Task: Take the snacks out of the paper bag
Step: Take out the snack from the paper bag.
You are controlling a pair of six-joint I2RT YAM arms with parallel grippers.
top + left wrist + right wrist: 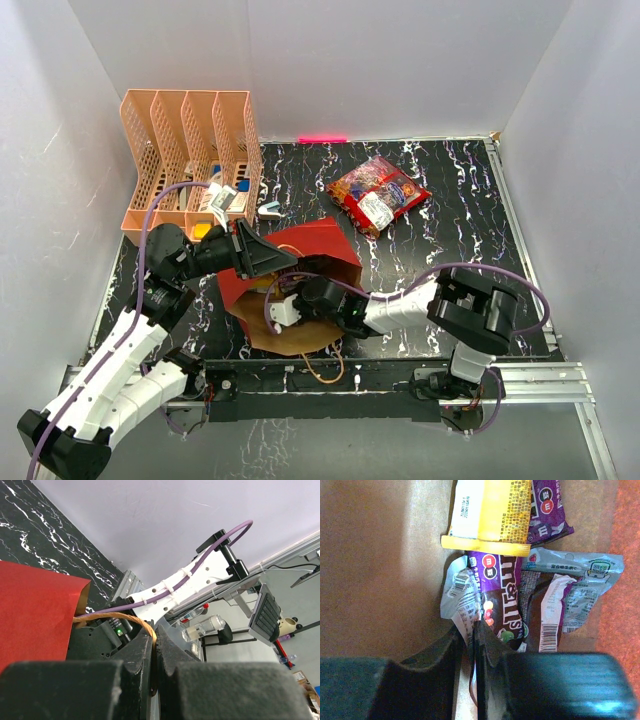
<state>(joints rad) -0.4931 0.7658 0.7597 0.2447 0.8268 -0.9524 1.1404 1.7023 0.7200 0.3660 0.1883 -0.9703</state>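
Note:
The paper bag [318,243], red outside and brown inside, lies on its side with its mouth toward the arms. My left gripper [268,258] is shut on its twisted tan handle [131,620] and holds the mouth up; the red wall [35,610] shows in the left wrist view. My right gripper [285,308] is inside the bag, shut [475,627] on the silver-white edge [462,597] of a small packet beside the purple M&M's packet [505,592]. A yellow packet [490,510], another purple one [551,510] and a silver one [582,577] lie further in. The large red candy bag [378,193] lies outside on the table.
A peach file rack [190,160] with small items stands at the back left. A pink stick [322,139] lies by the back wall. The bag's second handle [320,368] hangs over the table's near edge. White walls close in three sides.

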